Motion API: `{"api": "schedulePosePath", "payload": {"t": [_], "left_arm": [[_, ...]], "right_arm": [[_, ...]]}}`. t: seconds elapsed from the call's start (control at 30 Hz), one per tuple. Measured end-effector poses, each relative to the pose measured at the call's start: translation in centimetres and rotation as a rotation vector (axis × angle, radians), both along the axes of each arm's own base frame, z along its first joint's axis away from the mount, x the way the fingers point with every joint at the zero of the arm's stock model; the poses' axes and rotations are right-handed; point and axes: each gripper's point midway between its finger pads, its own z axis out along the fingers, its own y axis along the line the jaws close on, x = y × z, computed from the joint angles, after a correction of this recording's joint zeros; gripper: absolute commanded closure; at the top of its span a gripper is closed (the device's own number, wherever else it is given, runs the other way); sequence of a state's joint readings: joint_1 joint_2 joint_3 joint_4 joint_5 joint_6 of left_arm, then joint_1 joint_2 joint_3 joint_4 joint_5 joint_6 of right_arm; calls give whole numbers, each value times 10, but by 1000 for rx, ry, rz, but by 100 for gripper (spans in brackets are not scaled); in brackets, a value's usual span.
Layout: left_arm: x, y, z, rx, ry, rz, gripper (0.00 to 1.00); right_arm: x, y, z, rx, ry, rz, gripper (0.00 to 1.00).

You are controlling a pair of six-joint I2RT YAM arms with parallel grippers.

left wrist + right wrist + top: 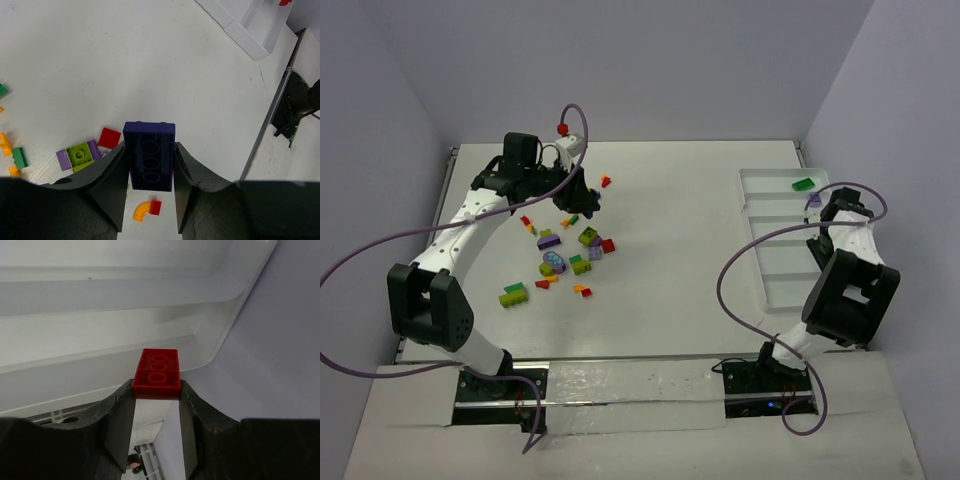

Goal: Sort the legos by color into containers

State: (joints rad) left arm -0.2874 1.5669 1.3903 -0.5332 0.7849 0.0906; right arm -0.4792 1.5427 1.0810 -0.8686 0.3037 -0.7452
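Loose legos (560, 258): scattered in one cluster on the table (690, 260), left of centre, with red, orange, lime, green and purple mixed together.
Dark purple brick (149, 160): lifted clear of the cluster, hollow underside toward the wrist camera, long axis running out from the jaws.
Left gripper (149, 147): fingers pinch the purple brick across its width, pads on the two long sides. It hangs over the far edge of the cluster.
Red brick (156, 371): held at the tray's far end near a rounded corner, underside showing. Whether it sits squarely over a compartment cannot be told.
Right gripper (156, 387): fingers closed on the red brick's long sides, at its near end only.
Tray (785, 285): white, along the table's right side, well apart from the cluster. A green brick (803, 184) lies in the farthest compartment, with something purple in the next.
Handling, judged: bricks are light, rigid and glossy, so they are apt to slip or pivot.
Hold point, judged: the flat long sides at mid-length. Studs and the hollow give poor purchase.
Concern: the end-held red brick may swing.
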Motion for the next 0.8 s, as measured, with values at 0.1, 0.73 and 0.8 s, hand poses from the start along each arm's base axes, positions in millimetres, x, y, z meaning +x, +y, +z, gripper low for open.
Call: {"api": "schedulePosePath", "payload": {"t": [0.1,0.73,0.8], "left_arm": [[0,0,0,0,-1,0,100],[2,1,-5,9,1,16,100],[2,0,-4,-2,7,20,100]], "right_arm": [[-7,-9,-6,-28,26,-10,94],[3,-34,0,-128,42,-14,25],[14,-27,8,-103,7,-6,25]]}}
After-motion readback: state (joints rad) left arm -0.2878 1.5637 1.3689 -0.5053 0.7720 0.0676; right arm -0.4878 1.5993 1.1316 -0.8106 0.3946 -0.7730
